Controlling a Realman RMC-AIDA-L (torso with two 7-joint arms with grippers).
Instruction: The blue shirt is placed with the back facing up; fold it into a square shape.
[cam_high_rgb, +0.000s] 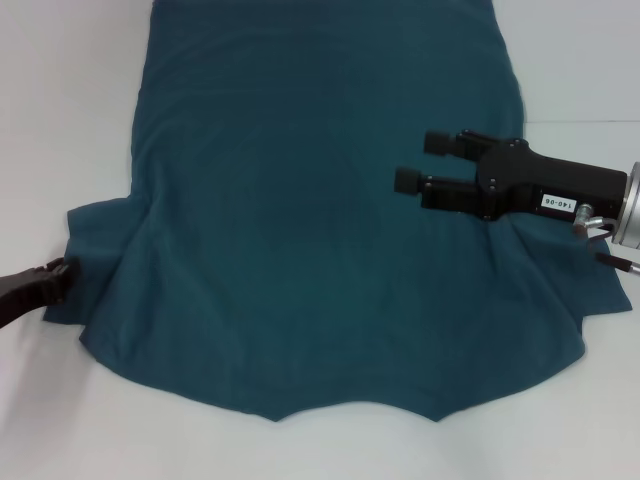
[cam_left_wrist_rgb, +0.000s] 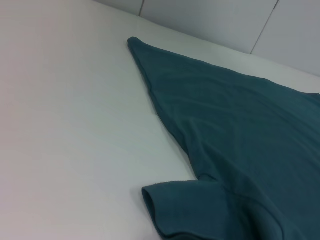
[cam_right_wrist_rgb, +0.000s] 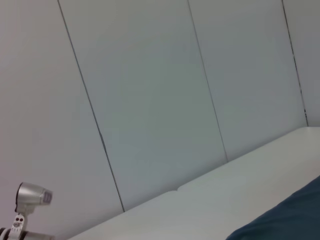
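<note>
The blue shirt (cam_high_rgb: 300, 250) lies spread on the white table (cam_high_rgb: 60, 120), plain back up, hem far and collar edge near me. My right gripper (cam_high_rgb: 423, 161) hovers over the shirt's right side, near the right sleeve (cam_high_rgb: 570, 270). It points left, open and empty. My left gripper (cam_high_rgb: 52, 282) is low at the outer edge of the left sleeve (cam_high_rgb: 95, 250). The left wrist view shows that sleeve (cam_left_wrist_rgb: 190, 210) and the shirt's side edge (cam_left_wrist_rgb: 165, 100) running away. A corner of the shirt (cam_right_wrist_rgb: 290, 217) shows in the right wrist view.
White table surface (cam_left_wrist_rgb: 70, 125) surrounds the shirt on the left, right and front. White panelled wall (cam_right_wrist_rgb: 150, 100) stands behind the table. A small silver device (cam_right_wrist_rgb: 31, 196) shows low in the right wrist view.
</note>
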